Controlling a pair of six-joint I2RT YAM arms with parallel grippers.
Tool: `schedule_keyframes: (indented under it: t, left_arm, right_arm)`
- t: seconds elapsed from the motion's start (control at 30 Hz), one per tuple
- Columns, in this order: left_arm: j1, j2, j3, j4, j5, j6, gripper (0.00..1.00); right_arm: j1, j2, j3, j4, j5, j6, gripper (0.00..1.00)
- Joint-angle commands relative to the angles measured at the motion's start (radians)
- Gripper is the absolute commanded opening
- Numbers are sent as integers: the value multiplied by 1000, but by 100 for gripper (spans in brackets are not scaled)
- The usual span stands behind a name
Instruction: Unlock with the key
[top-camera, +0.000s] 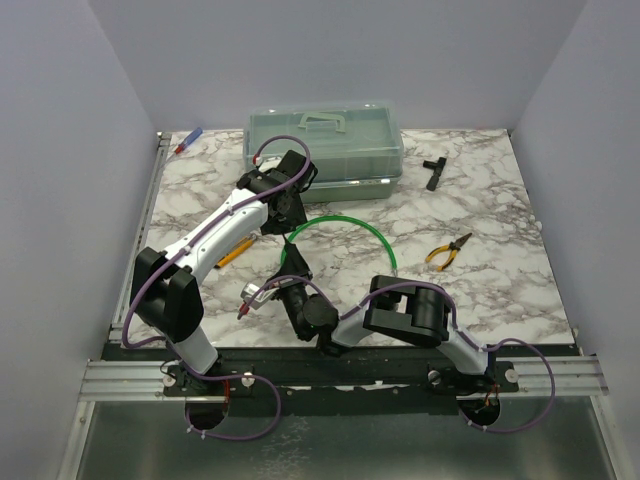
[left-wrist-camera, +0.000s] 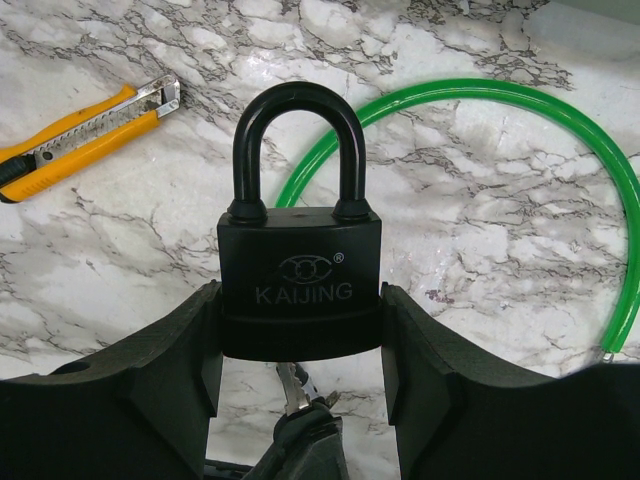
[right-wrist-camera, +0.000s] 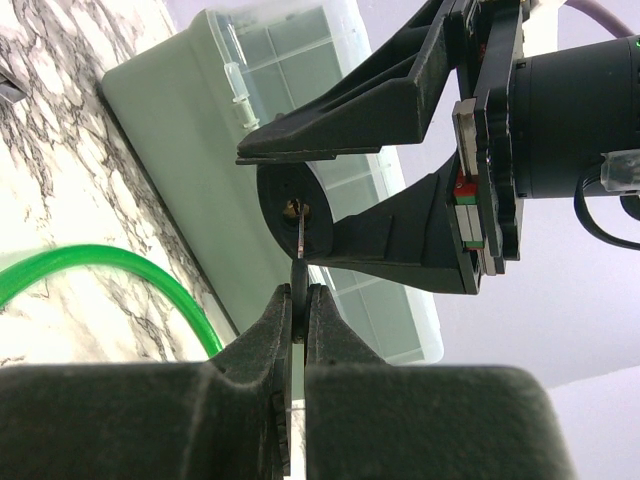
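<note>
Pinching the key (right-wrist-camera: 299, 240), the right gripper (right-wrist-camera: 298, 300) holds its blade at the padlock (right-wrist-camera: 322, 215) keyhole, the key visible from both wrists; the left gripper (left-wrist-camera: 300, 340) clamps the padlock's body.

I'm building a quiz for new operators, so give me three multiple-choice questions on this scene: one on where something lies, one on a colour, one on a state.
1. The pliers lie on the table's: A right side; B left side; C near edge, between the arms.
2. The hose loop is: A red; B green; C blue.
3. The padlock's shackle is: A swung open; B taken off; C closed.
Answers: 1 A, the top view shows them right of the hose; 2 B, it is bright green in every view; 3 C, both legs sit in the body.
</note>
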Motion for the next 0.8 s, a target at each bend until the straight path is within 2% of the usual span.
schedule_keyframes:
  t: [0.0, 0.77]
  left_arm:
    - [-8, -56, -1, 35, -35, -5, 0]
    - [-30, -42, 23, -11, -41, -14, 0]
  right_arm:
    - [-12, 10, 16, 84, -27, 26, 0]
    - [-48, -11, 23, 12, -28, 33, 0]
